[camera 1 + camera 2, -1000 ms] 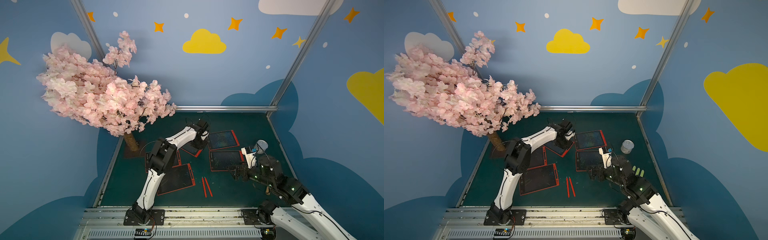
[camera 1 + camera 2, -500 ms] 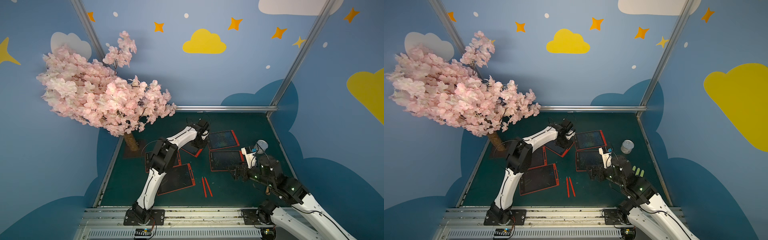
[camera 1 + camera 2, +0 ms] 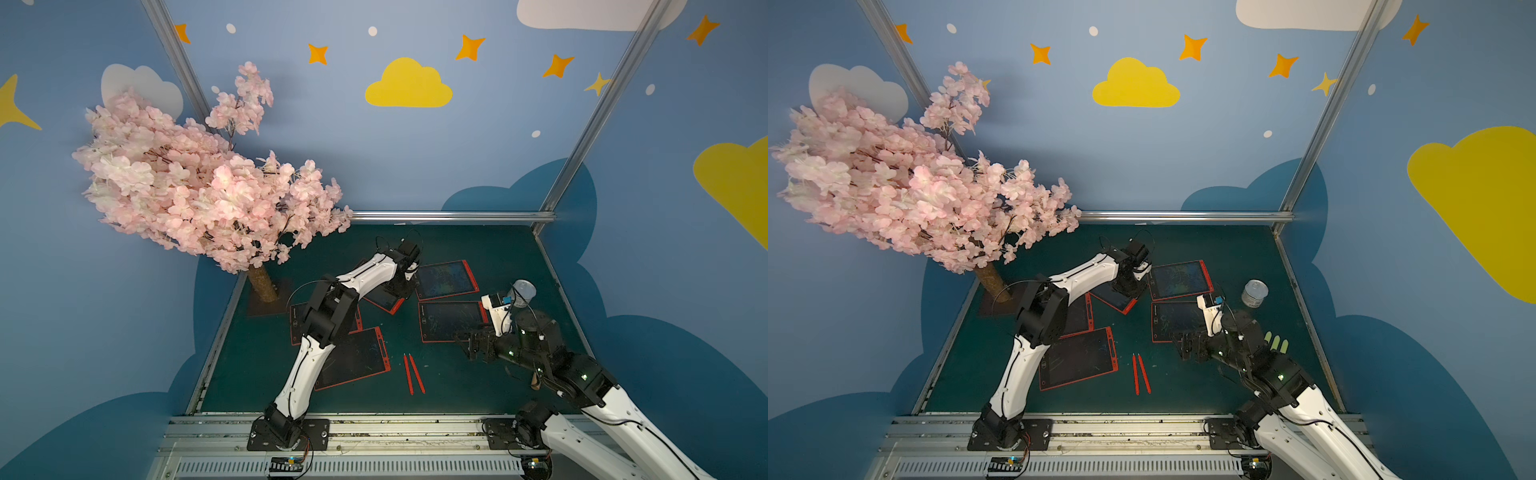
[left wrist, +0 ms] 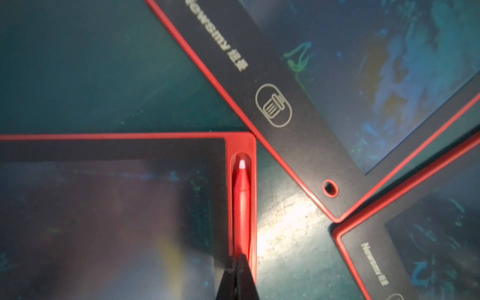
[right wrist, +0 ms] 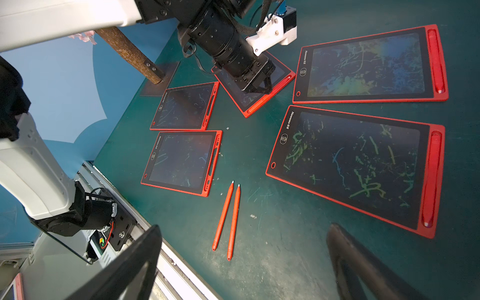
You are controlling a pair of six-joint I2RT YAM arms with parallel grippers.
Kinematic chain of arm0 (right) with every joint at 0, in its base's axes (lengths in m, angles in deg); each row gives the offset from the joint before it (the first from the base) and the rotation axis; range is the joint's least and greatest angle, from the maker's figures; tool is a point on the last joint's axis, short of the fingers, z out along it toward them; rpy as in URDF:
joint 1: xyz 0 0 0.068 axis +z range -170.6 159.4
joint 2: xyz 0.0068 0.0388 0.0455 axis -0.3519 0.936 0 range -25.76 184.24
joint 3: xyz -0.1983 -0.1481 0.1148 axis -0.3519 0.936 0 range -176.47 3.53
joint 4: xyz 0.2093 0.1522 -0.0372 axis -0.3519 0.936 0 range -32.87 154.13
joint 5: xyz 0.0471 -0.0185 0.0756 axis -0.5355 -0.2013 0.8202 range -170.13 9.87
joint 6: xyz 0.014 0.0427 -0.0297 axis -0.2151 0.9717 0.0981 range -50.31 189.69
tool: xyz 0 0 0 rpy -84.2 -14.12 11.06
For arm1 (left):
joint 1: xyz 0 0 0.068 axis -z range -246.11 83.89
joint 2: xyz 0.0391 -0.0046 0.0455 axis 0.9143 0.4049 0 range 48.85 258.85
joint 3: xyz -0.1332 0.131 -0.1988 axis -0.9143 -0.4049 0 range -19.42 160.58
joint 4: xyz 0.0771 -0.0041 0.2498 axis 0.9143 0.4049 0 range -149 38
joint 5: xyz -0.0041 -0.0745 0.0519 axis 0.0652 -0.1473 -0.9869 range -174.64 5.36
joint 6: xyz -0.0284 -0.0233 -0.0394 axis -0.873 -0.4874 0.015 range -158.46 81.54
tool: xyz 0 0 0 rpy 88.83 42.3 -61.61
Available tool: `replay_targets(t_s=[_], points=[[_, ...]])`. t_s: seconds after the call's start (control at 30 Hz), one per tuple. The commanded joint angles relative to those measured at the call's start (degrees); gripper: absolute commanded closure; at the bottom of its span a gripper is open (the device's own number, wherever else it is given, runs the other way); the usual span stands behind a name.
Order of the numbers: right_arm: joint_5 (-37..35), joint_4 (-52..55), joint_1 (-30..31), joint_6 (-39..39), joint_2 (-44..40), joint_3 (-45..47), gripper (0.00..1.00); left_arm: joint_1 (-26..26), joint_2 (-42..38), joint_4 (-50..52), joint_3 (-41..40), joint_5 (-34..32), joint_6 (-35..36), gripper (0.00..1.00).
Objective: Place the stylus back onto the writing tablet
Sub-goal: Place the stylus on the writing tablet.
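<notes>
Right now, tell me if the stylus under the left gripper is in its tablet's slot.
In: the left wrist view shows the stylus lying in the red edge groove of the tablet, white tip at the groove's end.

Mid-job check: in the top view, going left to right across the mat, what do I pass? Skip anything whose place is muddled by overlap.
tree trunk → near left tablet → pair of loose styluses → near right tablet → tin can
</notes>
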Motion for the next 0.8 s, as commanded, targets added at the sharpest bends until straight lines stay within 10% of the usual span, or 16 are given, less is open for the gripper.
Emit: replay_targets(t_s=[0.0, 0.77], points=[[0.2, -0.2, -0.2, 0.4, 0.1, 0.4, 0.02, 0.7, 2.8, 2.3, 0.8, -2.7, -0.2, 0.97], [0.4, -0.1, -0.1, 1.3, -0.6, 1.1, 0.02, 3.2, 6.6, 7.0, 2.6, -10.1, -0.1, 0.97]])
